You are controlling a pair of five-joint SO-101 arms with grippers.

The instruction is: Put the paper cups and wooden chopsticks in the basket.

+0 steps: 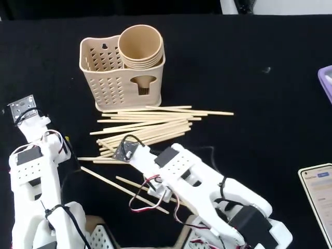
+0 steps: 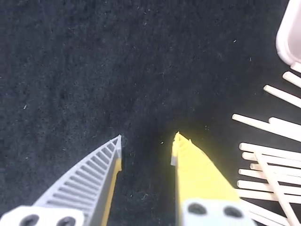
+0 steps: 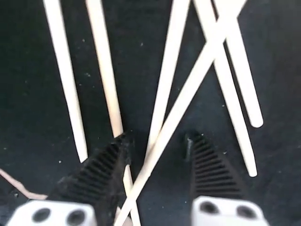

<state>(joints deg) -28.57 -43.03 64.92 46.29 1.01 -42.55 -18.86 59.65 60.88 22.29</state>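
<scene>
A beige perforated basket (image 1: pixel 96 72) stands at the back of the black cloth, with a stack of paper cups (image 1: pixel 140 45) upright in its right half. A pile of wooden chopsticks (image 1: pixel 150 124) lies flat in front of it, and two more chopsticks (image 1: pixel 119 188) lie nearer the arms. My right gripper (image 3: pixel 157 137) hangs open low over the near edge of the pile (image 1: pixel 126 150), with chopsticks (image 3: pixel 164 108) crossing between its fingers. My left gripper (image 2: pixel 148 138) stands open over bare cloth left of the pile (image 1: pixel 25 115), with chopstick ends (image 2: pixel 268 160) and a basket corner (image 2: pixel 289 33) to one side.
A phone (image 1: pixel 317 194) lies at the right edge of the table, and a purple object (image 1: pixel 327 78) pokes in farther back on the right. Black cloth (image 1: pixel 249 78) stretches open to the right of the basket and pile.
</scene>
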